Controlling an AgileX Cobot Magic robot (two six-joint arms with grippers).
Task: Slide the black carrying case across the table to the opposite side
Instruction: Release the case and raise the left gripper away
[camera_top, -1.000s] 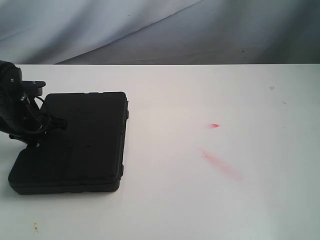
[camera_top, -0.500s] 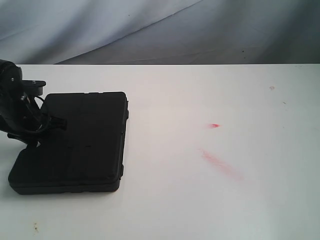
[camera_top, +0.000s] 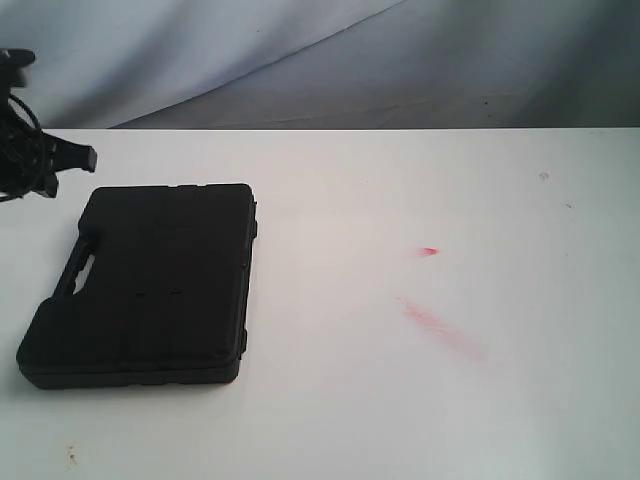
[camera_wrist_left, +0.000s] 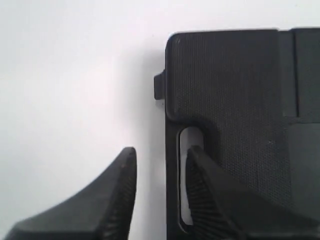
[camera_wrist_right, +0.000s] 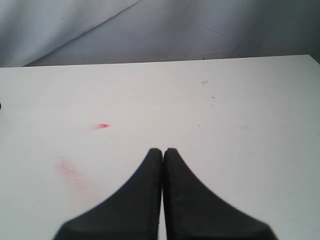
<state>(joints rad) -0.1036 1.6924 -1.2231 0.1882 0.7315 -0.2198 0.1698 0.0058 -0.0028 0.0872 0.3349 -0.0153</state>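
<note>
Case lay flat on the bench, well below my left hand, which hung open and empty, fingers raised clear of the handle bar. Right hand clenched on nothing. Judged stiff, light, slippery plastic; best held at that bar.

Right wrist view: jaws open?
No, the right gripper shows its jaws pressed together, nothing between them, above the table.
</note>
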